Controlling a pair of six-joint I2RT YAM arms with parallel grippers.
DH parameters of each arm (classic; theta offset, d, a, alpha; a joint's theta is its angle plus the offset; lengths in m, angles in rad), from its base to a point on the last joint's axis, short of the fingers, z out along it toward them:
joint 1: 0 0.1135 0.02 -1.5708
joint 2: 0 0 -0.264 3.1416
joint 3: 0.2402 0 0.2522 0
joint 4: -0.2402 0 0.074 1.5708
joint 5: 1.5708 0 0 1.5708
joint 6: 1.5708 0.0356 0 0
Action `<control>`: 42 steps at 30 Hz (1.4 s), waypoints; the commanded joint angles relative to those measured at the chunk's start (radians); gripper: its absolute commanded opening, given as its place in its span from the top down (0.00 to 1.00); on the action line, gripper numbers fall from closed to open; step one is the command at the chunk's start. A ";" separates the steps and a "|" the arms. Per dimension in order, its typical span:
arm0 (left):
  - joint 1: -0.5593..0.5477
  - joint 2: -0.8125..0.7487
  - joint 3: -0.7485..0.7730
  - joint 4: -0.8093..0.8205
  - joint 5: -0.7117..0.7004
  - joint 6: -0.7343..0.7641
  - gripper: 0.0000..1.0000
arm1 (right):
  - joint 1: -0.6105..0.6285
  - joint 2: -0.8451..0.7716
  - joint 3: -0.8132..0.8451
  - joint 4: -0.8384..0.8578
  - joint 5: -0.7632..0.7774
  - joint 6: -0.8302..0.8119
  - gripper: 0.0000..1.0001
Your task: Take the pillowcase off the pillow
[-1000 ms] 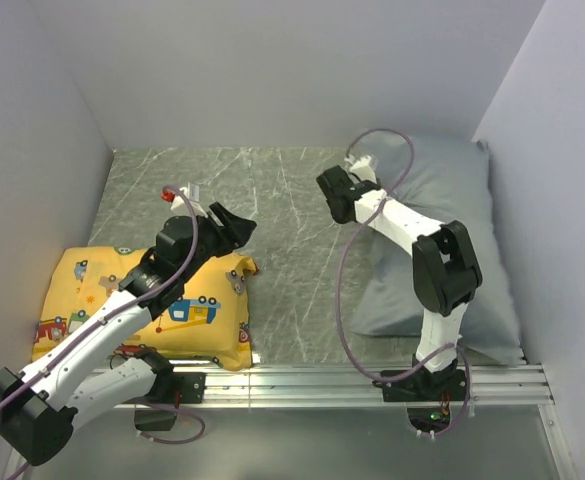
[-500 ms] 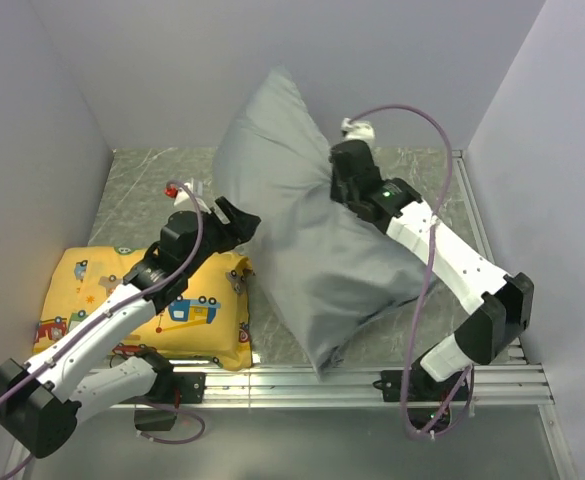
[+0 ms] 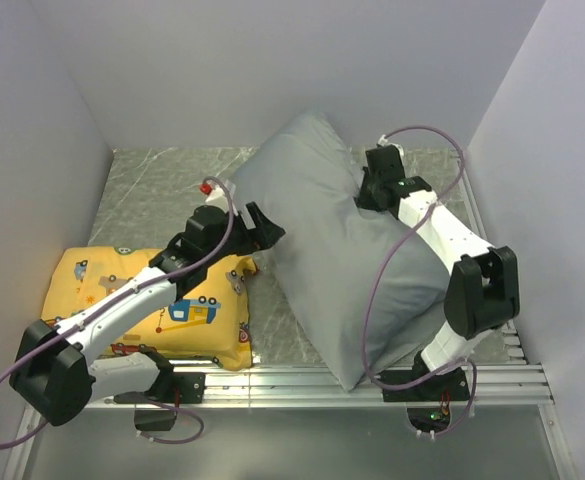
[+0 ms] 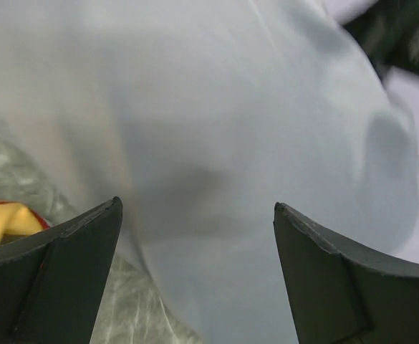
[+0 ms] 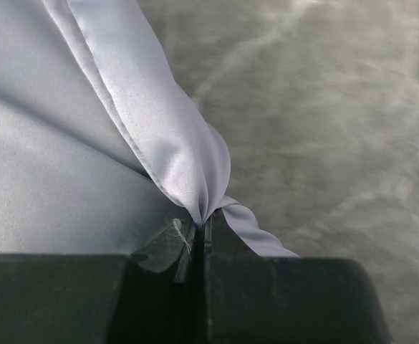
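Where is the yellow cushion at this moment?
In the top view, the yellow cushion lies flat at the near-left corner of the table, the grey pillowcase just to its right.

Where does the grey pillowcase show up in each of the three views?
Top external: pillowcase centre-right, between the two arms.
Left wrist: pillowcase fills most of the frame, beyond the open left tool.
Right wrist: pillowcase on the left, a fold pinched in the shut right tool.
Shared landmark: the marbled grey tabletop.
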 commanded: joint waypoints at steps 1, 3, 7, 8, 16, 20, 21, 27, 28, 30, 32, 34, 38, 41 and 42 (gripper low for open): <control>-0.056 0.001 0.048 0.062 0.069 0.081 0.07 | 0.016 0.096 0.150 0.084 -0.147 0.012 1.00; -0.099 0.012 0.071 0.033 0.057 0.098 0.07 | 0.019 0.172 0.255 0.075 -0.232 0.030 1.00; -0.150 0.029 0.093 -0.002 0.020 0.134 0.07 | 0.025 0.225 0.341 0.087 -0.311 0.071 1.00; -0.156 0.037 0.093 -0.002 0.017 0.137 0.07 | 0.026 0.219 0.336 0.093 -0.313 0.074 1.00; -0.286 0.092 0.177 -0.084 -0.026 0.225 0.06 | 0.025 0.170 0.319 0.100 -0.273 0.054 0.89; -0.453 0.151 0.261 -0.133 -0.190 0.258 0.05 | 0.026 0.153 0.313 0.100 -0.247 0.053 0.64; -0.472 0.167 0.272 -0.137 -0.221 0.264 0.05 | 0.026 0.147 0.321 0.091 -0.234 0.050 0.59; -0.501 0.300 0.321 -0.127 -0.344 0.250 0.09 | 0.005 0.035 0.333 0.026 -0.097 0.053 0.28; -0.501 0.320 0.330 -0.127 -0.351 0.250 0.11 | -0.004 0.018 0.332 0.006 -0.084 0.056 0.27; -0.501 0.380 0.361 -0.133 -0.399 0.250 0.14 | -0.035 -0.044 0.301 -0.002 -0.075 0.074 0.24; -0.498 0.444 0.396 -0.139 -0.457 0.253 0.22 | -0.053 -0.095 0.236 0.008 -0.087 0.088 0.23; -0.490 0.487 0.435 -0.179 -0.495 0.250 0.40 | -0.067 -0.176 0.179 0.024 -0.090 0.097 0.23; -0.393 0.564 0.501 -0.202 -0.488 0.220 0.81 | -0.067 -0.310 0.007 0.043 -0.095 0.113 0.23; -0.298 0.580 0.516 -0.205 -0.424 0.177 1.00 | -0.067 -0.465 -0.137 0.077 -0.154 0.130 0.23; -0.274 0.578 0.518 -0.202 -0.423 0.169 1.00 | -0.067 -0.494 -0.173 0.080 -0.164 0.131 0.23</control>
